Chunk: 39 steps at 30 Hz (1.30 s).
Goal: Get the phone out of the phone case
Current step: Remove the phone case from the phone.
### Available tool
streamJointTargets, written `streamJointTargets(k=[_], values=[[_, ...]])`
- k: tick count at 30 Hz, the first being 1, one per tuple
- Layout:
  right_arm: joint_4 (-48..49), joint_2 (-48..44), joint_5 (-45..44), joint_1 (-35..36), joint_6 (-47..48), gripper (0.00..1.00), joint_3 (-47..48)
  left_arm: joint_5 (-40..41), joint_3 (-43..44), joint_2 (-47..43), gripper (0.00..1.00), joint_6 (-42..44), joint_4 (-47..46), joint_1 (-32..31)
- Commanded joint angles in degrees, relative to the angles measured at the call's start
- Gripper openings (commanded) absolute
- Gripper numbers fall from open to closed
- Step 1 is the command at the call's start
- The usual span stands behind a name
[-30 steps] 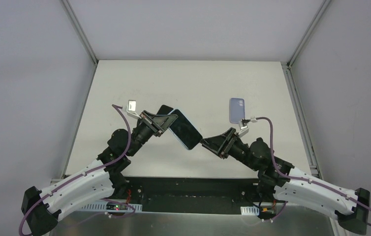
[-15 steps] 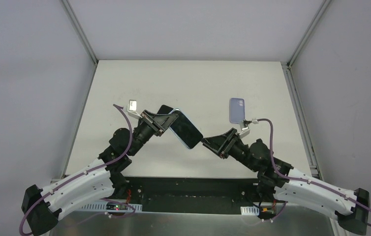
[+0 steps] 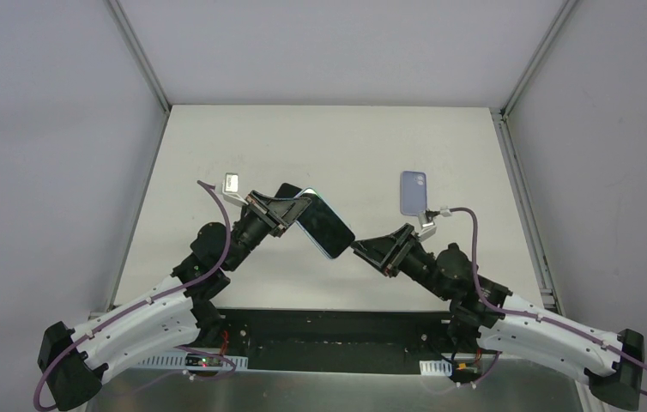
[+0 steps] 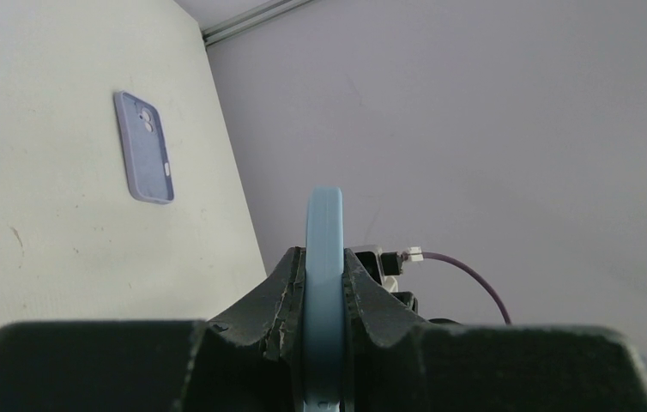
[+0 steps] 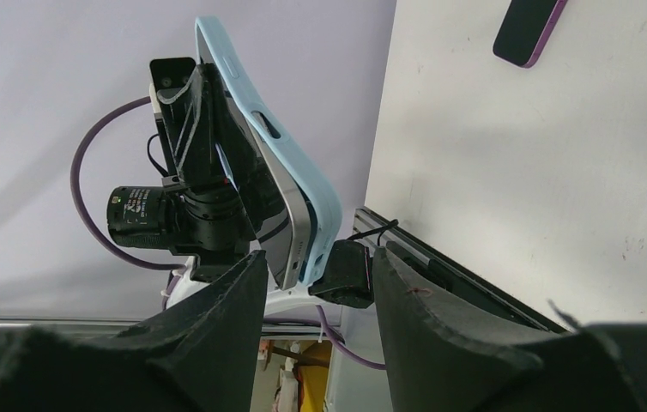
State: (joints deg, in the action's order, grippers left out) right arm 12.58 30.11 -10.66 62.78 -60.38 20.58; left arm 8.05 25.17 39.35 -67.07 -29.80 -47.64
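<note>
The pale worktop (image 3: 346, 146) fills the middle of the overhead view, with grey walls on three sides. The left arm (image 3: 144, 318) and the right arm (image 3: 543, 330) reach in from the near edge and meet over the middle of the worktop, each sloping up towards the other.

Between them, lifted off the worktop and tilted, is the phone (image 3: 324, 225), its dark screen facing up. It sits in a light-blue phone case (image 4: 323, 249). The left claw (image 3: 288, 210) is clamped narrow on the far end of the phone case; in its wrist view both fingers press flat on either face of the blue rim.

The right claw (image 3: 359, 249) stands about half wide at the near corner of the phone, which pokes in between its two fingers (image 5: 217, 335). I cannot tell whether they touch it. In that wrist view the phone's silvery edge shows beside the blue rim at this end.

A lavender case (image 3: 413, 191) lies flat on the worktop, just beyond the right arm's wrist. A dark slab with a purple rim (image 5: 528, 30) lies flat behind the left claw.
</note>
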Motion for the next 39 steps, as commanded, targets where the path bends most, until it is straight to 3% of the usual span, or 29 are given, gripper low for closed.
streamJointTargets(k=[1, 13, 39], values=[[0.4, -0.5, -0.5, 0.4, 0.6, 0.51, 0.3, 0.8, 3.4, -0.9, 0.0, -1.7, -7.2, -0.3], [-2.8, -2.2, -4.0, 0.4, -0.4, 0.45, -0.3, 0.1, 3.6, -0.9, 0.0, -1.9, -7.2, -0.2], [-1.5, -1.4, -5.3, 0.4, 0.6, 0.48, 1.0, -2.8, 4.3, 0.2, 0.0, -2.8, -7.2, -0.2]])
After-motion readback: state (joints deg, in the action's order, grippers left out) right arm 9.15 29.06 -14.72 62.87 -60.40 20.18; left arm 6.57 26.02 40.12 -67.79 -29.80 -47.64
